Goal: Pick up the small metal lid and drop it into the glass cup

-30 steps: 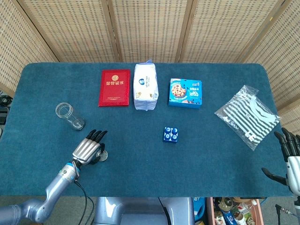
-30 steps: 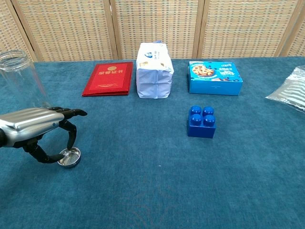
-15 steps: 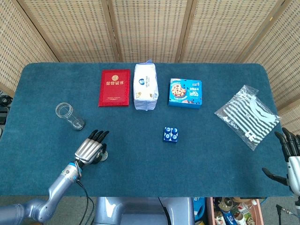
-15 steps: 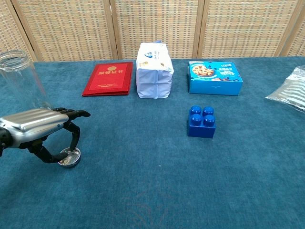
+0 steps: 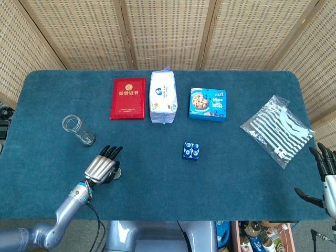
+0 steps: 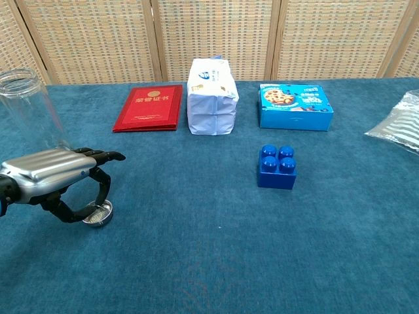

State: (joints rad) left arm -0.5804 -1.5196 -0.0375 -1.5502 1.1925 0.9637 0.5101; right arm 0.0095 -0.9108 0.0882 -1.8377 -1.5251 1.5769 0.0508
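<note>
I am closing my left hand (image 6: pixel 55 180) on the small metal lid (image 6: pixel 99 213), and over the last second the change is small but real. In the chest view the lid is still lying about flat on the counter (image 6: pixel 209 261) between my thumb and one bent finger, only slightly shifted from a moment ago. The finger and thumb are touching its rim on opposite sides, so I am reading this as a pinch just taking hold, not yet a lift; the other fingers are reaching forward above it. From the head view the hand (image 5: pixel 102 167) is covering most of the lid, so I am relying on the chest camera here.

That means the grasp step is nearly done, though the lid looks thin and slick, and I am judging that it could squirt out if I raise it too fast. The glass cup (image 6: pixel 29 111) is standing upright, just beyond and left of my hand, so the carry should be short.

My right hand (image 5: pixel 326 176) is hanging off the counter's right edge, fingers spread, holding nothing.
</note>
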